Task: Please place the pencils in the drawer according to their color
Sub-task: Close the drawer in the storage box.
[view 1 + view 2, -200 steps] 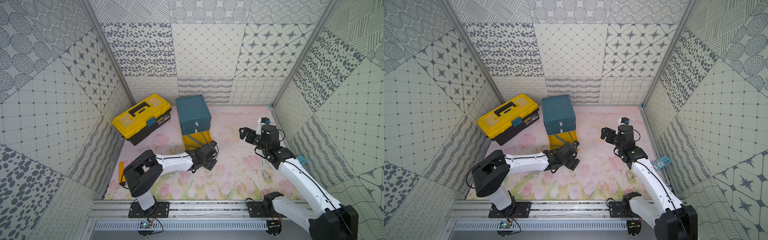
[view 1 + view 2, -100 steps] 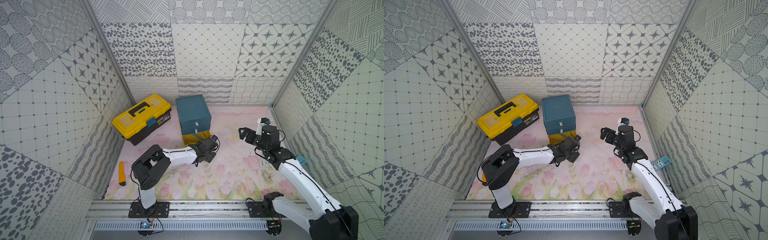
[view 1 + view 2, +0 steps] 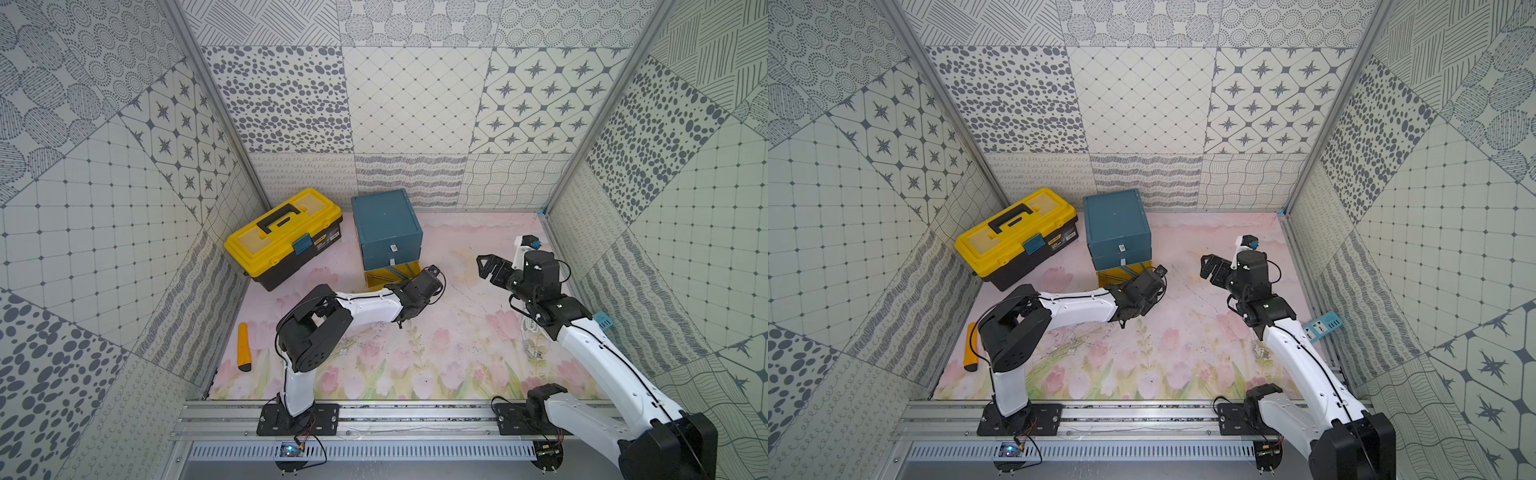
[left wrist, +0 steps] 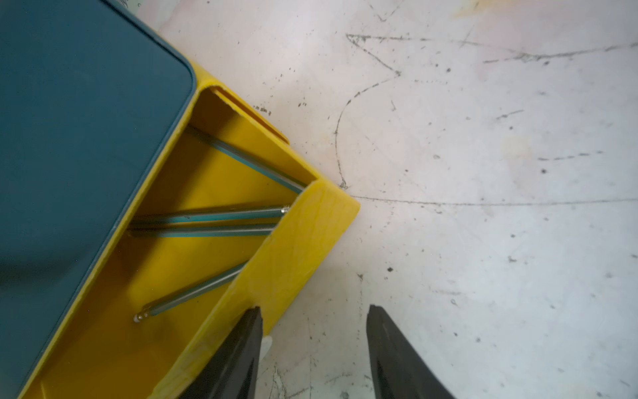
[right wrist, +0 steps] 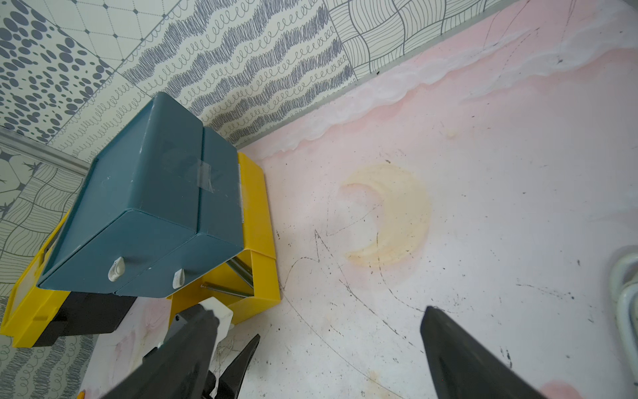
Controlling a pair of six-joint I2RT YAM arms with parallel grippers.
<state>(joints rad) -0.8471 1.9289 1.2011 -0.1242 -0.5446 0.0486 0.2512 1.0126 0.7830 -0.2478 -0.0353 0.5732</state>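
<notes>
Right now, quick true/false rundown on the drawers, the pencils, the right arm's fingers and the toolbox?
1. The yellow bottom drawer is pulled out. True.
2. The pencils lying in it are dark red. False: the ones visible are silvery grey-teal.
3. Both blue drawers above it are pushed in. True.
4. The right arm's fingers hold a pencil. False: they stand apart with nothing between them.
5. The toolbox has its lid up. False: the yellow lid is shut.
</notes>
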